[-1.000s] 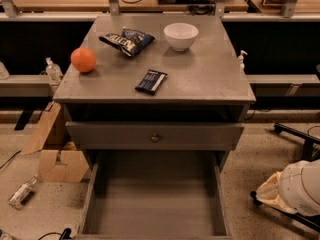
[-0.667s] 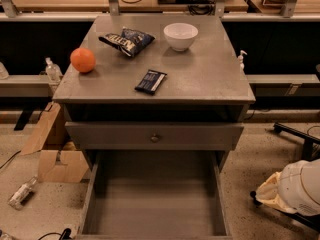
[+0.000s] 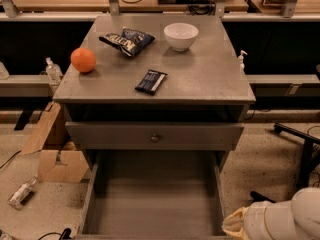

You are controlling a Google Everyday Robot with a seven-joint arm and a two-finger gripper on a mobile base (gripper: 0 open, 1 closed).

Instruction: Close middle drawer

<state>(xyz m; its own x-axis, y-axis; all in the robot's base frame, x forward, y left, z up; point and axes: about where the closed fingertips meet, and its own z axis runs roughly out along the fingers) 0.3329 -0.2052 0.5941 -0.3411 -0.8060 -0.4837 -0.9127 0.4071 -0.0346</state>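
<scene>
The middle drawer (image 3: 155,204) is a long, deep grey box pulled far out of the cabinet toward the camera. Its inside is bare, and its front panel and knob are cut off by the bottom edge of the view. Above it sits a grey drawer front (image 3: 200,136) with a small round knob (image 3: 155,137). A white rounded part of my arm (image 3: 285,216) with a beige sleeve shows at the bottom right, just beside the drawer's right wall. My gripper is partly in view.
The cabinet top (image 3: 210,79) holds an orange (image 3: 83,60), a chip bag (image 3: 127,40), a white bowl (image 3: 181,36) and a dark snack bar (image 3: 151,81). Cardboard (image 3: 55,159) and a bottle (image 3: 20,193) lie on the floor at left. A black chair base (image 3: 300,144) stands at right.
My arm at the bottom right has moved down and to the left, closer to the open drawer's right side. The drawers and the things on top have not moved.
</scene>
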